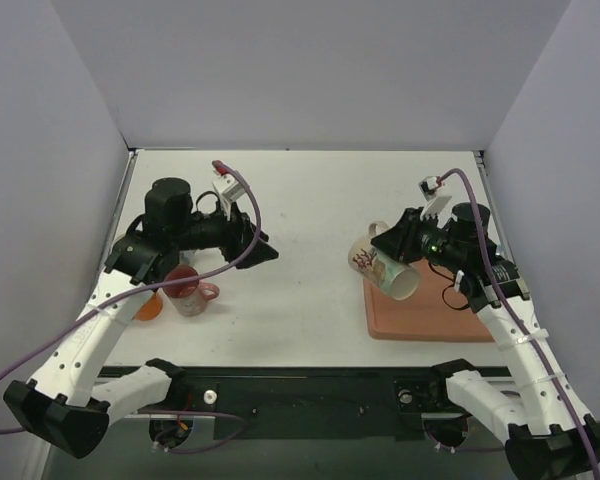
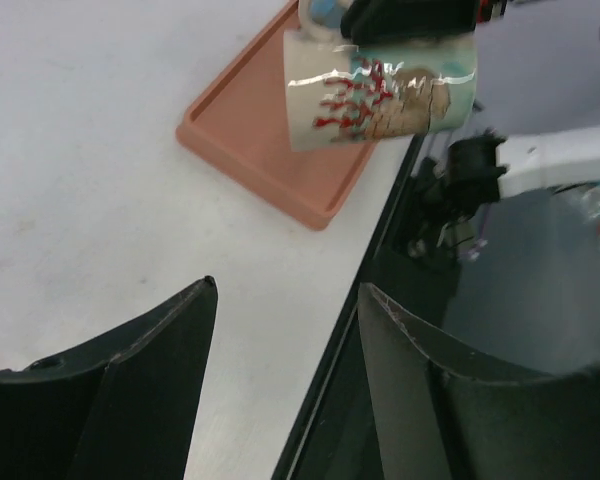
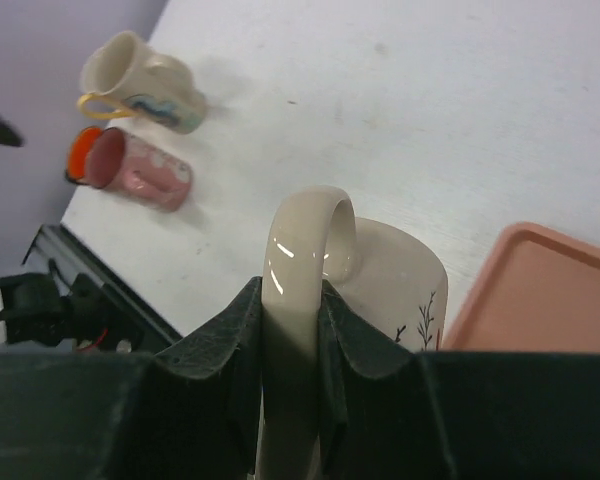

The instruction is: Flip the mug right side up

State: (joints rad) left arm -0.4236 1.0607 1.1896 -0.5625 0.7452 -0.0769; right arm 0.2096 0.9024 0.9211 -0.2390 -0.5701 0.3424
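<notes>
The mug [image 1: 385, 268] is cream with a red and brown picture on its side. It hangs tilted on its side above the left edge of the pink tray [image 1: 430, 318], its mouth toward the near right. My right gripper [image 3: 292, 310] is shut on the mug's handle [image 3: 308, 250], with one finger on each side of the loop. The left wrist view shows the mug [image 2: 380, 90] above the tray [image 2: 270, 140]. My left gripper [image 1: 265, 250] is open with nothing between its fingers, left of the table's middle and pointing toward the mug.
A pink mug [image 1: 190, 292] stands upright under my left arm, with something orange [image 1: 148, 305] beside it. In the right wrist view a cream mug with a yellow handle [image 3: 145, 85] stands by that pink mug [image 3: 135, 170]. The table's dark front edge [image 2: 380, 250] runs close by.
</notes>
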